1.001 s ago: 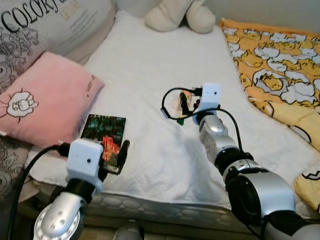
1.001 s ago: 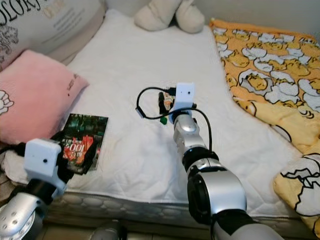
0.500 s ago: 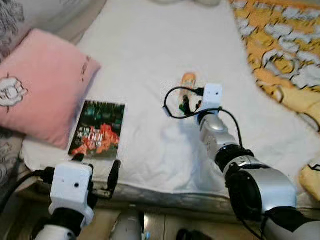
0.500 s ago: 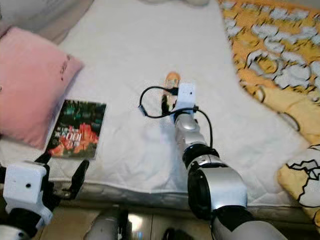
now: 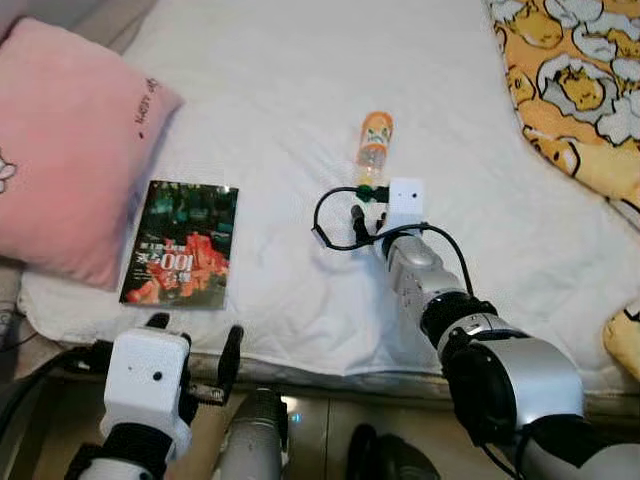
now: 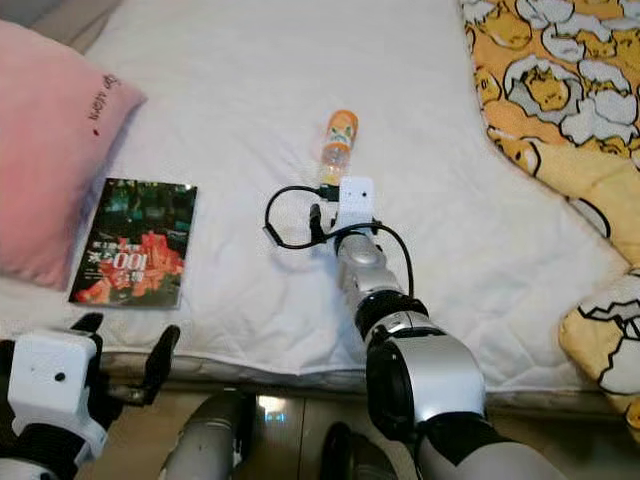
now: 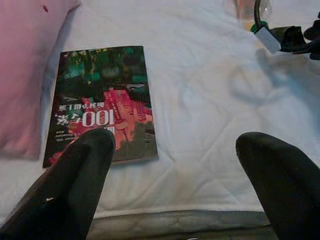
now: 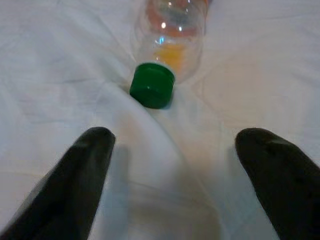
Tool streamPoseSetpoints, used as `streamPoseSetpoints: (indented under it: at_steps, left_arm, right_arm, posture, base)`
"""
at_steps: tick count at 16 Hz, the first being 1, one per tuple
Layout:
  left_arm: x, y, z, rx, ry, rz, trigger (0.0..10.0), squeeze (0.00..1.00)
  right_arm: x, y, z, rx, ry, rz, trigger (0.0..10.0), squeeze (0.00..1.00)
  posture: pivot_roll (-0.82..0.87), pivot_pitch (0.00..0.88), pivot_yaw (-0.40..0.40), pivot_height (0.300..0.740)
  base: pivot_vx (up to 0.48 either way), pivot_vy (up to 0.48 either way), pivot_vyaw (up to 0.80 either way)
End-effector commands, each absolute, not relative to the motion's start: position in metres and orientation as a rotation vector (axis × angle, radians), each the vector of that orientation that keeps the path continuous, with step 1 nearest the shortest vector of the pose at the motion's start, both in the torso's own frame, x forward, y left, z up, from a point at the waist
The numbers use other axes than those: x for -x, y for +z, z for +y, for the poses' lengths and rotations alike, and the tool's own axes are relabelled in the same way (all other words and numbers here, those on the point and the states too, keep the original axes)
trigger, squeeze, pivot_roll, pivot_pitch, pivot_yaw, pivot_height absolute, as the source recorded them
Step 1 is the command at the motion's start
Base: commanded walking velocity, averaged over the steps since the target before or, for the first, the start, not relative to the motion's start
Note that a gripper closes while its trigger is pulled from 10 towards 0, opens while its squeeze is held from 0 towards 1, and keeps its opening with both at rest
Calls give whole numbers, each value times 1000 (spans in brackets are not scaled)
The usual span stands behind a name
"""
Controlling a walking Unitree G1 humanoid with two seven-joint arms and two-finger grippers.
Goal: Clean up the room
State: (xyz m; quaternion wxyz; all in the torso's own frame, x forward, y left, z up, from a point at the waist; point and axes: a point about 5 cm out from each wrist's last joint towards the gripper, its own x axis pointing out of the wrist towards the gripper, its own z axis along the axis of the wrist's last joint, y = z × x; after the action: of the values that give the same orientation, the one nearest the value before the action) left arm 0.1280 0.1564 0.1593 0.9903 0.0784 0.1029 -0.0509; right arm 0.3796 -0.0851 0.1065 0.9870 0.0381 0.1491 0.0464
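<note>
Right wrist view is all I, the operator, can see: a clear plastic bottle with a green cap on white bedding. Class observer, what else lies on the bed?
Observer: A dark paperback book with red artwork lies flat near the bed's front edge.
Operator: Anything beside it?
Observer: A pink pillow sits to the book's left.
Operator: Where is the left gripper?
Observer: The left gripper hovers open at the mattress edge, before the book.

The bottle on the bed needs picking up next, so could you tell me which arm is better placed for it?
The right. Its gripper is open on the bed, fingers pointing at the bottle and its green cap. The left gripper is open beyond the mattress edge, facing the book.
</note>
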Motion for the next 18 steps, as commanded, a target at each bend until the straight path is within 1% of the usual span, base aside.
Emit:
streamPoseSetpoints:
  at_steps: [1, 5, 6, 7, 8, 9, 10, 11, 12, 13, 14, 15, 16, 17, 18]
  left_arm:
    - [-124, 165, 155, -165, -97, 197, 10000, 0]
    - [-128, 162, 156, -171, -92, 202, 10000, 0]
    - [-137, 159, 156, -175, -84, 191, 10000, 0]
    - [-149, 154, 157, -172, -70, 182, 10000, 0]
    - [-153, 152, 158, -167, -63, 180, 10000, 0]
    - [-183, 149, 160, -161, -67, 124, 10000, 0]
    - [-191, 147, 161, -161, -66, 114, 10000, 0]
    - [-206, 146, 163, -170, -67, 101, 10000, 0]
    - [-227, 145, 164, -152, -69, 82, 10000, 0]
    - [-233, 144, 164, -140, -68, 81, 10000, 0]
    - [-245, 136, 168, -95, -46, 101, 10000, 0]
    - [-248, 130, 171, -86, -34, 116, 10000, 0]
    - [-258, 116, 176, -114, -19, 143, 10000, 0]
    - [-260, 114, 176, -126, -21, 146, 10000, 0]
    - [-268, 115, 171, -140, -45, 131, 10000, 0]
  right_arm:
    - [-379, 106, -84, -47, 99, 310, 0, 0]
    - [-382, 111, -87, -5, 79, 280, 0, 0]
    - [-385, 117, -93, -9, 53, 249, 10000, 1000]
    - [-388, 123, -97, -26, 37, 215, 10000, 1000]
    - [-389, 124, -99, -28, 33, 203, 10000, 1000]
    - [-386, 126, -110, 25, 38, 90, 10000, 1000]
    - [-384, 124, -113, 32, 36, 76, 10000, 1000]
    - [-379, 116, -122, 34, 27, 63, 10000, 1000]
    - [-364, 97, -143, 46, -21, 46, 10000, 1000]
    - [-359, 92, -148, 46, -38, 43, 10000, 1000]
    - [-348, 86, -154, 44, -57, 2, 10000, 1000]
    - [-342, 87, -154, 47, -51, -41, 10000, 1000]
    - [-323, 88, -157, 48, -65, -141, 10000, 1000]
    - [-318, 86, -159, 44, -74, -150, 10000, 1000]
    - [-308, 76, -163, -2, -108, -124, 10000, 1000]
  posture:
    - [562, 307, -73, 740]
    - [541, 287, -85, 740]
    - [510, 249, -93, 740]
    - [471, 203, -103, 740]
    - [471, 203, -103, 740]
    - [378, 111, -128, 740]
    - [356, 88, -138, 740]
    - [315, 39, -145, 740]
    - [269, 0, -144, 740]
    - [247, 0, -136, 740]
    - [168, 0, -98, 740]
    - [155, 0, -91, 740]
    - [82, 0, -53, 740]
    - [82, 0, -53, 740]
    - [38, 0, -32, 740]
  base:
    - [0, 0, 0]
    - [0, 0, 0]
    - [0, 0, 0]
    - [0, 0, 0]
    - [0, 0, 0]
    - [0, 0, 0]
    - [0, 0, 0]
    - [0, 0, 0]
    - [0, 0, 0]
    - [0, 0, 0]
    - [0, 0, 0]
    - [0, 0, 0]
    - [0, 0, 0]
    - [0, 0, 0]
    - [0, 0, 0]
